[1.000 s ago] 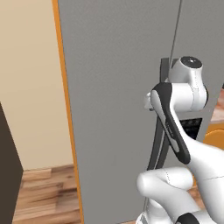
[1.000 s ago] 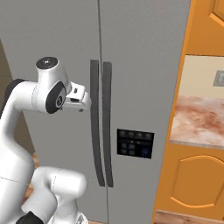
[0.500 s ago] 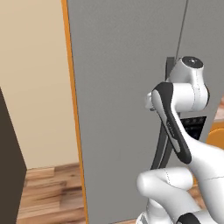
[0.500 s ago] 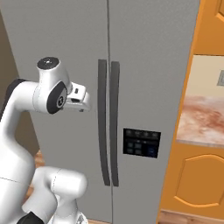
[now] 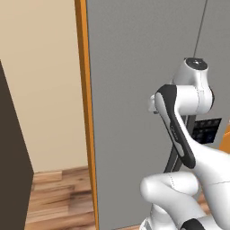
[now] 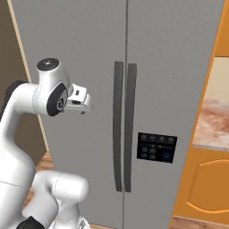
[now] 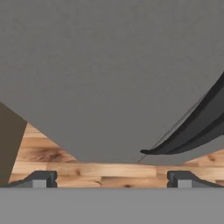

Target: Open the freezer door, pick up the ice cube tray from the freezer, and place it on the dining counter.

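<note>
Two tall grey doors of the freezer (image 6: 89, 53) stand shut, meeting at a thin centre seam, with a pair of long dark curved handles (image 6: 117, 125) running down either side of it. A small dark control panel (image 6: 156, 147) sits on the right-hand door, below mid-height. The white arm is raised in front of the left door, and its gripper (image 6: 85, 103) points toward the door face, well to the left of the handles and not touching anything. From the hand camera, the gripper (image 7: 111, 178) has its two dark fingertips spread wide apart with nothing between them; beyond them lie grey door surface, the lower ends of the handles (image 7: 192, 131) at the right, and wood plank floor (image 7: 100, 168) below.

The ice cube tray is presumably behind the closed doors, so its position cannot be told. A strip of marbled reddish and cream counter (image 6: 212, 123) over an orange cabinet shows to the right of the freezer; whether this is the dining counter cannot be told from here.

Judging the risks: the gripper is offset from both handles, so closing now would catch nothing. The handles sit close together, so a poorly aimed reach could hook the wrong one or wedge between them. Pulling with the base this near could also swing the door into the arm.
</note>
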